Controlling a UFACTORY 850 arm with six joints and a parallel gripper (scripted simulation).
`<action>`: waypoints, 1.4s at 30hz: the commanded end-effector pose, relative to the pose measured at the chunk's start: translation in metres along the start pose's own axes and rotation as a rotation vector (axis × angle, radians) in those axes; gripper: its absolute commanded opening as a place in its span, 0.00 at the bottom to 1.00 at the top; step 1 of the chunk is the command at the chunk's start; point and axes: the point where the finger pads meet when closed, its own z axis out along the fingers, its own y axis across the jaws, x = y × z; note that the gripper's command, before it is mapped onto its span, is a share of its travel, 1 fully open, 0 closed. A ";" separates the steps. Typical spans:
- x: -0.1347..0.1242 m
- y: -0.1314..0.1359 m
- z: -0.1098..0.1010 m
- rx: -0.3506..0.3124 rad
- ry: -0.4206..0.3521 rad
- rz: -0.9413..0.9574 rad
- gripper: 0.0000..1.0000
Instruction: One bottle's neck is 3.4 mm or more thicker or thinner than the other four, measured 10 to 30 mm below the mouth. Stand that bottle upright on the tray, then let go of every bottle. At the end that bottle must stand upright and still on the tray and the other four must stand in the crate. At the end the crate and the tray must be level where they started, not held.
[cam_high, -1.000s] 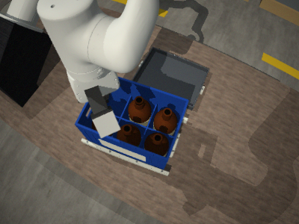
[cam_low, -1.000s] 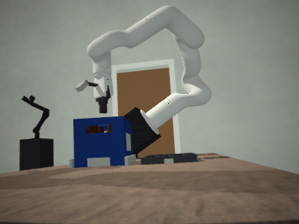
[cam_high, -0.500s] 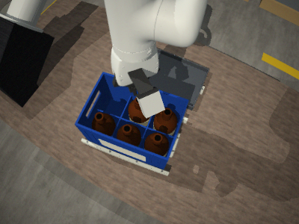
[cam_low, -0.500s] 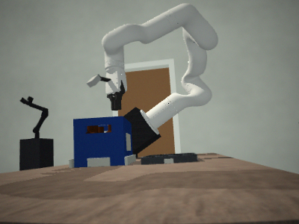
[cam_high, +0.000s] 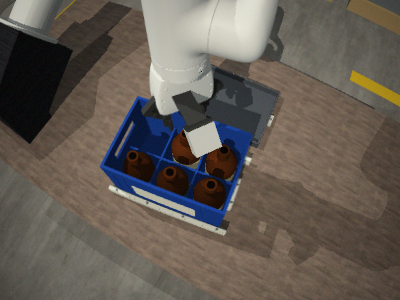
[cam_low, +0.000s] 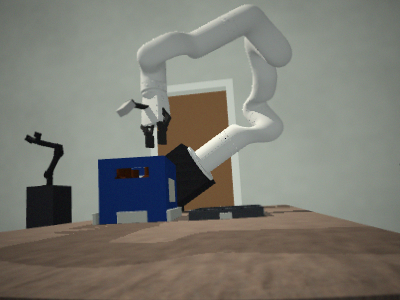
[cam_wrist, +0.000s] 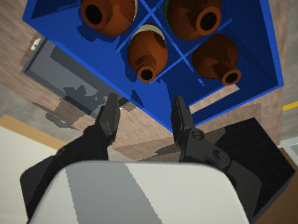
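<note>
Top view: A brown wood-grain table (cam_high: 310, 215) (cam_low: 200, 255) (cam_wrist: 131, 142) has a curved edge and carries broad, irregular shadows. Grey floor (cam_high: 40, 255) surrounds it, with yellow stripes (cam_high: 377, 89) at the upper right and upper left. A blue crate (cam_high: 162, 199) (cam_low: 107, 192) (cam_wrist: 100, 70) stands on the table, bordered by pale strips (cam_high: 165, 209) (cam_low: 132, 217). Five brown bottles (cam_high: 139, 166) (cam_low: 127, 173) (cam_wrist: 147, 52) stand in separate compartments of the crate. Which neck differs cannot be determined. A dark grey tray (cam_high: 245, 107) (cam_low: 200, 215) (cam_wrist: 60, 75) lies flat beside the crate. The gripper (cam_high: 162, 116) (cam_low: 156, 144) (cam_wrist: 146, 105) is over the crate.

Exterior view: The gripper points downward above the crate rim, fingers spread partway, nothing between them. The arm (cam_low: 217, 35) rises from a tilted black block (cam_low: 187, 172) (cam_high: 35, 85) (cam_wrist: 250, 160) behind the crate. The tray is level on the table. Behind are a plain grey-green wall (cam_low: 330, 100) and a brown door (cam_low: 197, 120) in a white frame (cam_low: 230, 100). At the left, a small black arm (cam_low: 54, 157) stands on a dark pedestal (cam_low: 49, 207).

Wrist view: The two fingers stand apart. Four bottles show in the crate, mouths open; the tray lies at the left.

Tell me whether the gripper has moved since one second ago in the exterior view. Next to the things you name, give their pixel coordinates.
Yes, the gripper (cam_high: 172, 116) (cam_low: 156, 144) (cam_wrist: 146, 105) has shifted right in that view, now above the right part of the crate (cam_high: 210, 215) (cam_low: 135, 192) (cam_wrist: 265, 55).
</note>
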 end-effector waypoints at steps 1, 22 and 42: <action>0.001 0.000 -0.001 0.000 0.002 -0.001 0.65; 0.001 0.000 -0.001 0.000 0.002 -0.001 0.65; 0.001 0.000 0.012 0.000 0.001 -0.001 0.65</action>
